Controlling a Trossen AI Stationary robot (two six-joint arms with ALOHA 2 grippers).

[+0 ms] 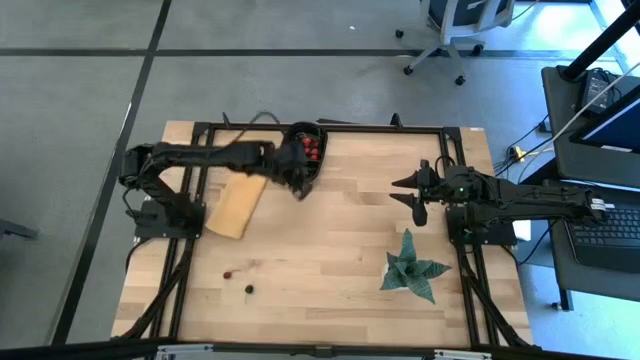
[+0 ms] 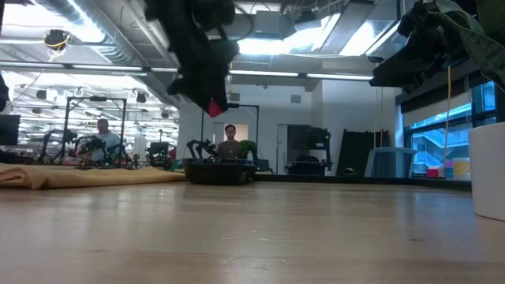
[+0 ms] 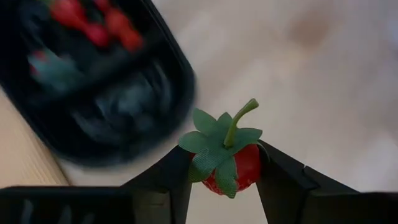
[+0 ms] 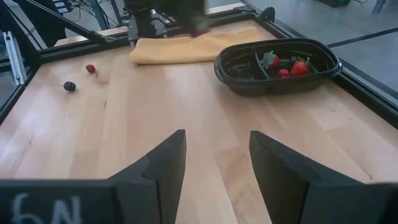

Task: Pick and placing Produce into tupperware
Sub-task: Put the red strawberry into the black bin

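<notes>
Strawberry (image 3: pixel 239 168) is sitting pinched between the left fingers (image 3: pixel 177 180), just short of the black tub (image 3: pixel 93 93); light, slippery-looking, best gripped mid-body. Right fingers (image 4: pixel 158 165) are gaping, empty.

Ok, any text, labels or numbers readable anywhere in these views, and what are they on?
"6N": pale handwritten marks on the right gripper body, cut off by the right wrist picture's edge, so partly a guess.
Nothing else reads: tub, strawberry and table carry no text.

Dark jointed arms (image 1: pixel 200 157) (black fingers (image 4: pixel 163 165))
</notes>
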